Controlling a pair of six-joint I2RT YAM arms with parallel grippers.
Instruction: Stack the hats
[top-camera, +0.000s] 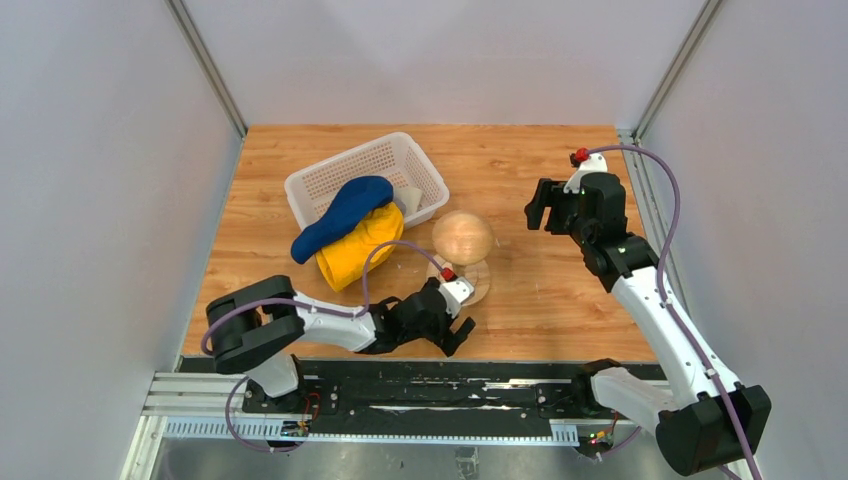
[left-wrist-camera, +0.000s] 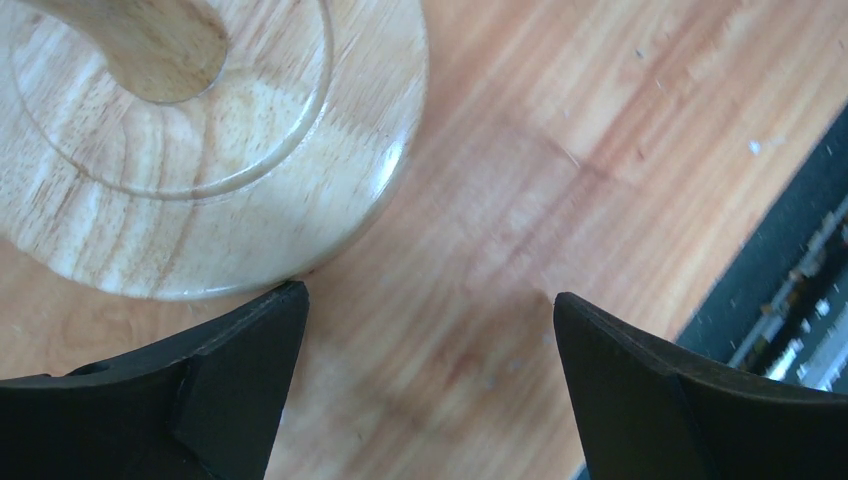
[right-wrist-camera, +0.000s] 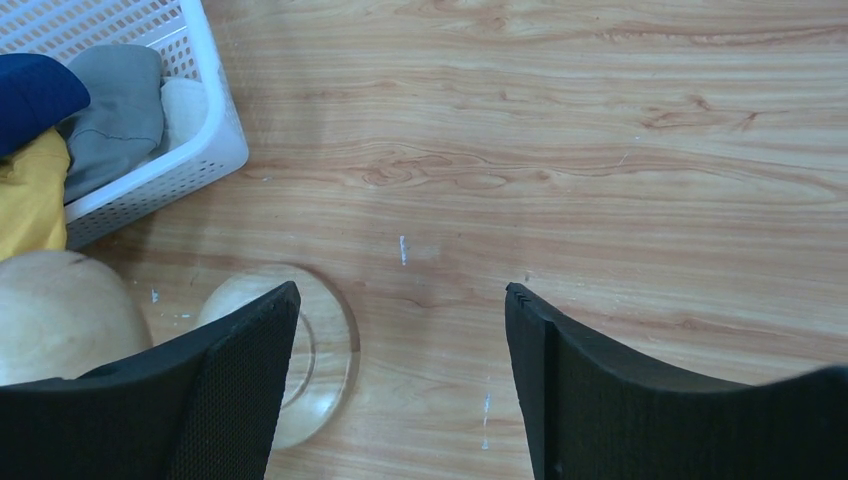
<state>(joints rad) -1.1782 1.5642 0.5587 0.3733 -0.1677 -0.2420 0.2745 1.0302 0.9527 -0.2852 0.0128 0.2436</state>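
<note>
Hats: navy hat (top-camera: 342, 215) on yellow hat (top-camera: 358, 248), spilling over the basket (top-camera: 310, 185) rim at ten o'clock from the stand (top-camera: 463, 238); grey hat (right-wrist-camera: 115, 105) inside.
Handling: judged soft, light and floppy; you should pinch a brim.
Left jaws: wide open, empty, above the desk (top-camera: 540, 290).
Right jaws: wide open, empty.

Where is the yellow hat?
In the top view, the yellow hat spills over the near rim of the white basket, left of centre, under the navy hat and beside the wooden head stand.

Navy hat (top-camera: 345, 212) covers much of the yellow hat (top-camera: 358, 252), both cropped in the right wrist view; grey hat (right-wrist-camera: 118, 105) half buried in the basket (right-wrist-camera: 220, 120).
</note>
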